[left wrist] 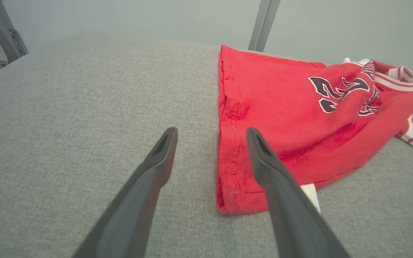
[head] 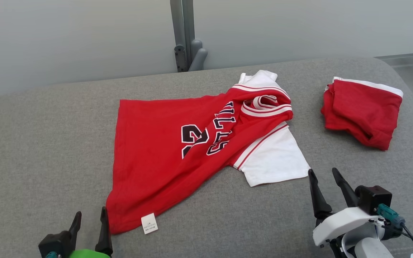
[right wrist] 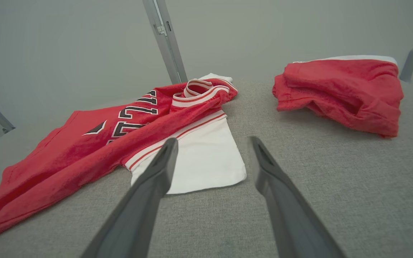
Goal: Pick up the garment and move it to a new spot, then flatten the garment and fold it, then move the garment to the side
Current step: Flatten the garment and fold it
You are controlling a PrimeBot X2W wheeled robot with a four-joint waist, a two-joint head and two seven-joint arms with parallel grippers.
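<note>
Left gripper spread wide, empty, beside jersey hem corner near table front edge; right gripper likewise (by white sleeve). Jersey mid-table, rumpled, collar seemingly twisted: flattening step. Next: pinch corners, pull taut.

Readable text, all on the red jersey, centre of the head view:
- Black block lettering with white outline, centre-right of the frame. It's creased by a fold and only "LLS" reads cleanly.
- Large number just left of it, same style: "2", next digit lost in the fold.
- White tag at the hem, lower left of centre. Print too small to read.
</note>
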